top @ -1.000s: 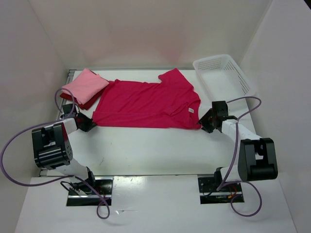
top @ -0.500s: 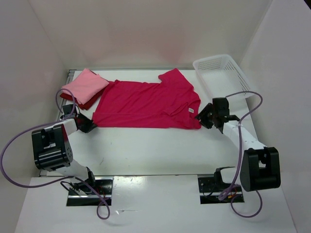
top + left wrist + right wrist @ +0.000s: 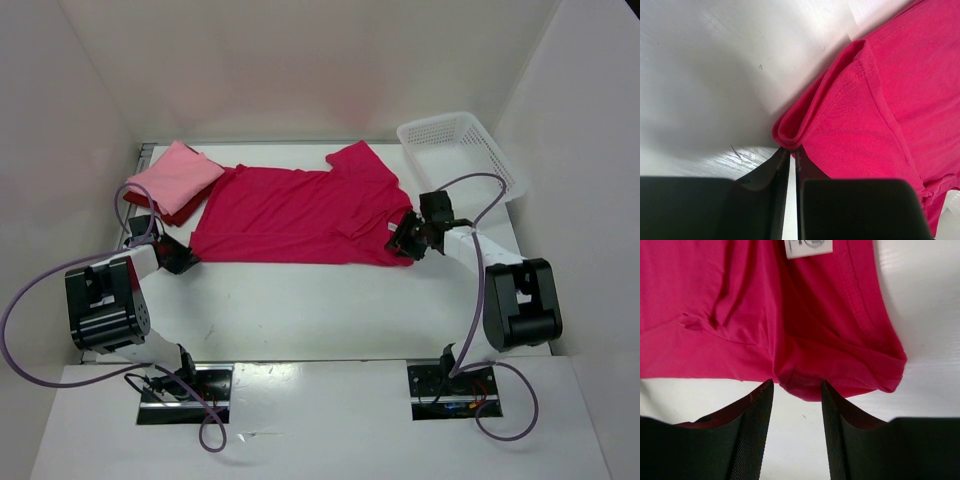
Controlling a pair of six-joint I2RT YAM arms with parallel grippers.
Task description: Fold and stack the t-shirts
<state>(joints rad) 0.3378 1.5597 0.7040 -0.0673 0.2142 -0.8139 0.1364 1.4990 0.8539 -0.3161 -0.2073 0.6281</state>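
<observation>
The magenta t-shirt (image 3: 300,215) lies spread flat mid-table, collar to the right with a white label (image 3: 809,246). At the back left, a folded light pink t-shirt (image 3: 175,175) rests on a folded dark red one (image 3: 180,212). My left gripper (image 3: 190,257) sits at the magenta shirt's near-left corner, its jaws almost together and pinching a rolled fold of the hem (image 3: 790,135) at the tips (image 3: 790,150). On the other side, my right gripper (image 3: 400,243) is open at the near-right corner, and the fingers (image 3: 760,410) straddle a bunched bit of cloth (image 3: 800,382).
A white lattice basket (image 3: 500,160) stands at the back right, just beyond the right arm. White walls enclose the table on three sides. Purple cables loop beside both arm bases.
The right gripper has moved left and away from its base, onto the shirt's near-right corner, with a bunched bit of the near edge now between its fingers. The left gripper and the shirts stay where they were.
</observation>
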